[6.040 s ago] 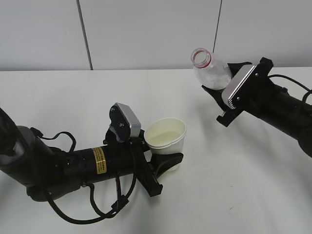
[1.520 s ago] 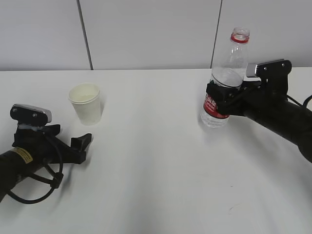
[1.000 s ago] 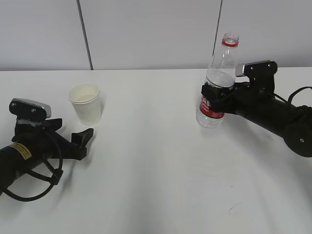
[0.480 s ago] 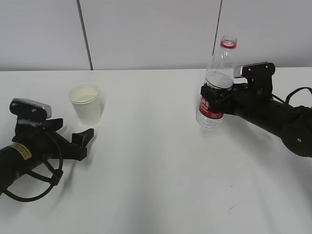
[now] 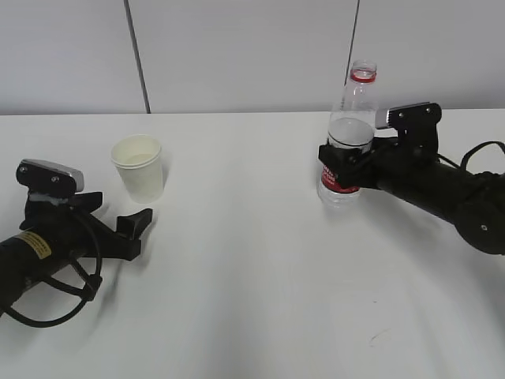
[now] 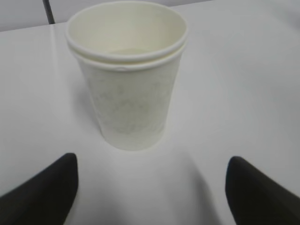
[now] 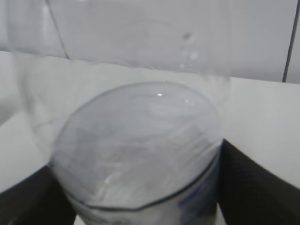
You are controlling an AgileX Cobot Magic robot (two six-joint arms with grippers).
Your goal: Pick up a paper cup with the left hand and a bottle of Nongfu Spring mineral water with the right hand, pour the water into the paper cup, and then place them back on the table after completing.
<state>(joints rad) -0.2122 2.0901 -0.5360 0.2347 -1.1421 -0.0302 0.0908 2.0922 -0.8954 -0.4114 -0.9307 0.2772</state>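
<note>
A cream paper cup (image 5: 139, 168) stands upright on the white table (image 5: 252, 268) at the left; in the left wrist view the cup (image 6: 126, 75) has liquid in its bottom. My left gripper (image 5: 134, 233) is open and empty, just in front of the cup, its black fingertips (image 6: 44, 187) wide apart. My right gripper (image 5: 338, 170) is opening around the clear water bottle (image 5: 347, 134), which has a red label, a red neck ring and no cap. The bottle stands upright with its base at the table. It fills the right wrist view (image 7: 136, 154), partly full of water.
A grey panelled wall (image 5: 237, 55) rises behind the table's far edge. Black cables (image 5: 55, 304) hang from my left arm onto the table at the front left.
My right gripper has shifted the upright bottle a little to the left and down to the table. My left gripper and the cup have stayed still over the last second.
</note>
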